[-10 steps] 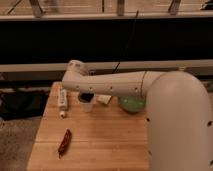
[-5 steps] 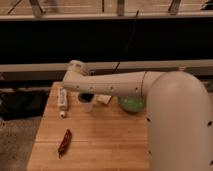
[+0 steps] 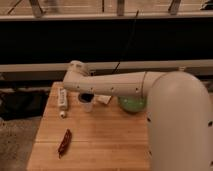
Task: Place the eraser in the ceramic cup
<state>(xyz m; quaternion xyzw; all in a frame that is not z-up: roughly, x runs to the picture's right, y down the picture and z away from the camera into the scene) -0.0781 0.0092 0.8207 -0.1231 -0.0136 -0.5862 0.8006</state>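
Note:
The ceramic cup [image 3: 86,102] is small, pale and round with a dark inside. It stands on the wooden table [image 3: 105,140] near the back, left of the green bowl [image 3: 131,104]. My gripper [image 3: 88,94] is at the end of the white arm, directly over the cup, and the arm hides most of it. A white oblong object [image 3: 62,97], possibly the eraser, lies on the table left of the cup. I cannot see whether the gripper holds anything.
A red, pepper-like object [image 3: 64,143] lies at the front left of the table. A small white item [image 3: 104,99] lies between cup and bowl. The robot's large white body [image 3: 180,130] fills the right side. A dark counter runs behind the table.

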